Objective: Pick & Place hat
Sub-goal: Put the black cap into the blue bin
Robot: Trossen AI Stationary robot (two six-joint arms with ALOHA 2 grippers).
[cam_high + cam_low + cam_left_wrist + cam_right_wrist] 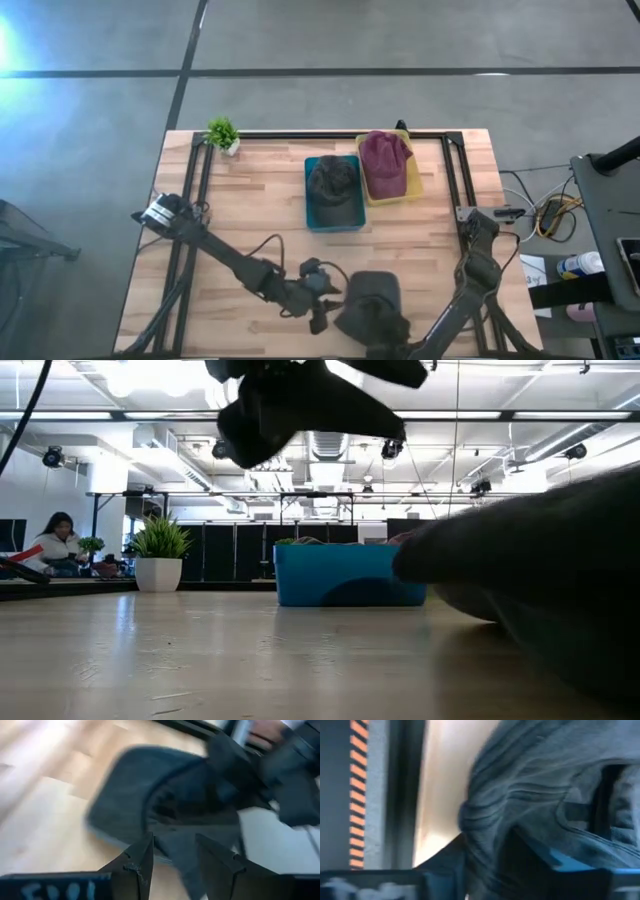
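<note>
Soft, light, floppy grey hat (372,305) on table (260,200) just ahead of spread left gripper (172,865), best pinched at stiffer brim; right gripper grip impossible to tell.

Dark grey ribbed hat (530,795) filling the view, pale wooden table (445,785) just beside it.
</note>
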